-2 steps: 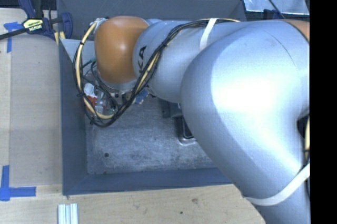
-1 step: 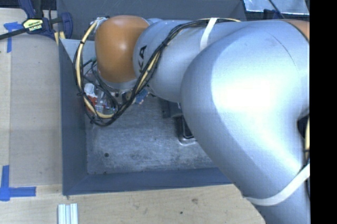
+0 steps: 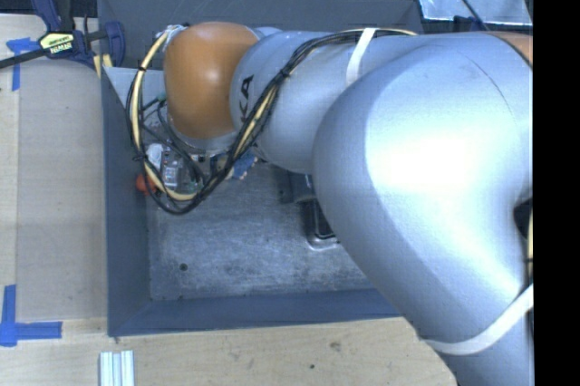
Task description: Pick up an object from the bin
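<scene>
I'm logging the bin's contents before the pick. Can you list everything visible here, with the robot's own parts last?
bin: 1, grey, middle of the view
small thing: 1, red-orange, by the bin's left wall beside the cables
dark thing: 1, blackish, mid-floor at the arm's edge, kind unclear
pale-rimmed dark thing: 1, just below it, partly under the arm
arm: 1, silver-grey, reaching in from the right, covering much of the bin
wrist cover: 1, orange, over the bin's upper left
cables: several, yellow and black, looped around the wrist
end effector: 1, under the wrist cover, mostly hidden
</scene>
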You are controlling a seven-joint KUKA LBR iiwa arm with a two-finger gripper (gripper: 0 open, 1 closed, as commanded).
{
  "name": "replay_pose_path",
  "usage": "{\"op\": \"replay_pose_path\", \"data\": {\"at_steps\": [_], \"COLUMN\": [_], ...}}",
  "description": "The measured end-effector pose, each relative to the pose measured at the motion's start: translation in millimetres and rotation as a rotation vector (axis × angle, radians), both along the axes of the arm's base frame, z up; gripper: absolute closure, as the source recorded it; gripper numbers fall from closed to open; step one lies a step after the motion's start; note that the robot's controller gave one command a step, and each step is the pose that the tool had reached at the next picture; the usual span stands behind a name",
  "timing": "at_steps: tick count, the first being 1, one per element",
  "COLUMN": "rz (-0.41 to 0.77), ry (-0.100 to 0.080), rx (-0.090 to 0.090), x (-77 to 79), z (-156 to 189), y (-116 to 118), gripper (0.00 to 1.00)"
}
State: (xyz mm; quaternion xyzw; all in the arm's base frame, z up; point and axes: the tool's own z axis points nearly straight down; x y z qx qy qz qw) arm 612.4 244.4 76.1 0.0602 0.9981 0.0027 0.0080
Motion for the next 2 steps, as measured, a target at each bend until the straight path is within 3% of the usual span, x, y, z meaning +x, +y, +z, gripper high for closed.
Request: {"op": "replay_pose_path", "data": {"at_steps": [1,2], "rz": [-0.001,-0.002], "ry": [0.010,0.005], "rx": [-0.003,0.000], "x": [1.7,4.8], "z": [16,102], "y": [0,0], "gripper": [1.00,1.00]}}
